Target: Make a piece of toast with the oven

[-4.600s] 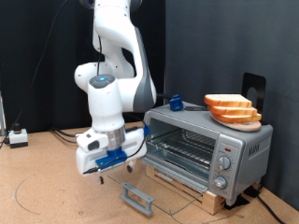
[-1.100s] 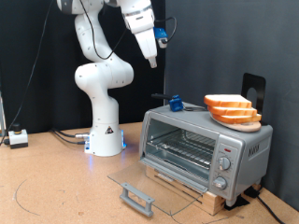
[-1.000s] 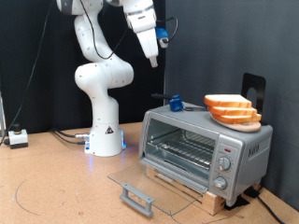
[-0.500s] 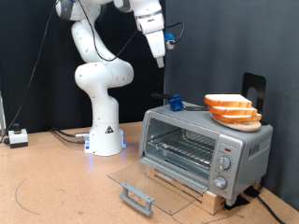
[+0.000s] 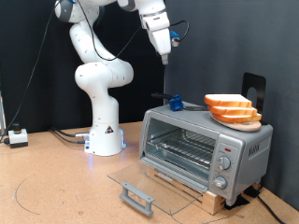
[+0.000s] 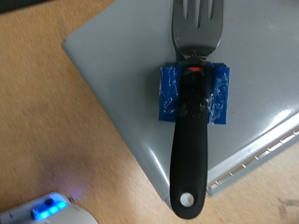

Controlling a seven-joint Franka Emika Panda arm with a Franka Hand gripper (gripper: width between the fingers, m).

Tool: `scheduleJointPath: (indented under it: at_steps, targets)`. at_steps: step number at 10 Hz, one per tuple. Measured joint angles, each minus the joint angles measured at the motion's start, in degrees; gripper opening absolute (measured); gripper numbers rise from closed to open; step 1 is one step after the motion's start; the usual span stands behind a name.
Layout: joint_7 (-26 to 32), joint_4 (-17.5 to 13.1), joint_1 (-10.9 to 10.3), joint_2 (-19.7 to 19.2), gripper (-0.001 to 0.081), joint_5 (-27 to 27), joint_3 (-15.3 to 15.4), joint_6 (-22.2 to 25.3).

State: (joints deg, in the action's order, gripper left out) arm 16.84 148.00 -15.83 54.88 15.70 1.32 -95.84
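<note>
The silver toaster oven stands at the exterior view's right on a wooden block. Its glass door lies open and flat, with the grey bar handle at the front. The wire rack inside is bare. Several bread slices are stacked on the oven's top. A fork with a black handle and a blue wrap also lies on that top. My gripper hangs high above the fork, pointing down and holding nothing. The wrist view shows the fork on the oven top; my fingers do not show there.
Round knobs sit on the oven's right panel. A black stand rises behind the bread. The arm's white base stands to the oven's left. A small white box and cables lie at the far left.
My gripper has risen from low by the open door to high above the oven, then drifted to the exterior view's right, over the fork. The oven, bread and fork have not moved.
</note>
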Motion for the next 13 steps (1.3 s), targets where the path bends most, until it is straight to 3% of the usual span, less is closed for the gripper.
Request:
scheduleJointPath:
  at_steps: [4,7,13]
  targets:
    - [-2.74,-2.09,0.11,-0.50,0.0811,-1.63,3.75,3.54]
    - [-4.47,-0.04,1.34,-2.17,0.0811,-1.58,4.07,-2.70]
    - [-2.81,5.53,0.58,-2.69,0.0811,-1.20,5.64,-12.02]
